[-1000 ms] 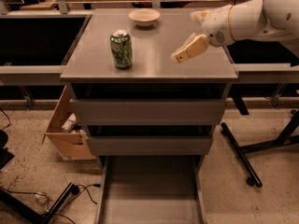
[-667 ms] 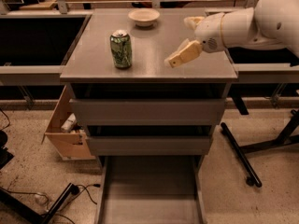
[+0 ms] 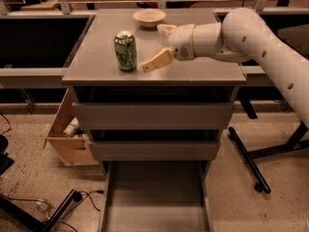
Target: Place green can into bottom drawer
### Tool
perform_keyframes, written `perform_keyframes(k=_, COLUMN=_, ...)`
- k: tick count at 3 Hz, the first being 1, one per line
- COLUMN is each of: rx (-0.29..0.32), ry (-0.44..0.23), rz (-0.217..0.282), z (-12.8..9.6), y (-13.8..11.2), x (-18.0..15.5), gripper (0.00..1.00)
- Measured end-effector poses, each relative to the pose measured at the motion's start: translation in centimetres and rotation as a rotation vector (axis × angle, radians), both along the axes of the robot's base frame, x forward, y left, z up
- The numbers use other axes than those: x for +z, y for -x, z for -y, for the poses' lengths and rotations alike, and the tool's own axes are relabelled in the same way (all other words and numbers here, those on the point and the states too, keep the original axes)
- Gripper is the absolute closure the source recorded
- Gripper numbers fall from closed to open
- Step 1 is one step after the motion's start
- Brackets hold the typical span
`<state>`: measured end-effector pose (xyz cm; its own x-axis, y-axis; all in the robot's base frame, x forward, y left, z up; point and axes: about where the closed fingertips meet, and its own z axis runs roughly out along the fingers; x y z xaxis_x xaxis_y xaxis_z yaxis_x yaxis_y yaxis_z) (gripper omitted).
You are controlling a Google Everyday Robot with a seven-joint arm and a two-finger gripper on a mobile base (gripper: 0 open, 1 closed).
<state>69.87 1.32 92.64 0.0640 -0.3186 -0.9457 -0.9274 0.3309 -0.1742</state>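
Note:
The green can (image 3: 125, 51) stands upright on the grey cabinet top (image 3: 203, 66), towards its left side. My gripper (image 3: 152, 47) reaches in from the right on a white arm and sits just right of the can, low over the top. It is open and empty; one cream finger (image 3: 157, 60) points at the can's base and the other (image 3: 166, 29) lies further back. The bottom drawer (image 3: 154, 197) is pulled out below the cabinet, a wide shallow grey tray with nothing in it.
A shallow cream bowl (image 3: 149, 17) sits at the back of the cabinet top. Two grey-fronted drawers (image 3: 152, 116) above the bottom one are shut. A cardboard box (image 3: 70, 134) stands on the floor at left, cables (image 3: 53, 207) lie lower left, and black stand legs (image 3: 248, 161) are at right.
My gripper has moved left across the cabinet top, from near the right edge to just beside the can. The can and bowl have not moved.

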Motion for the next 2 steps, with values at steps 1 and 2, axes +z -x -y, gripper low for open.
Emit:
perform_keyframes(k=1, rx=-0.021, ry=0.009, rz=-0.012, z=-2.7, y=-1.5, x=-0.5, gripper=0.0)
perform_keyframes(k=2, rx=-0.034, ry=-0.007, rz=-0.036, z=-5.3, y=-3.1, x=-1.4, gripper=0.0)
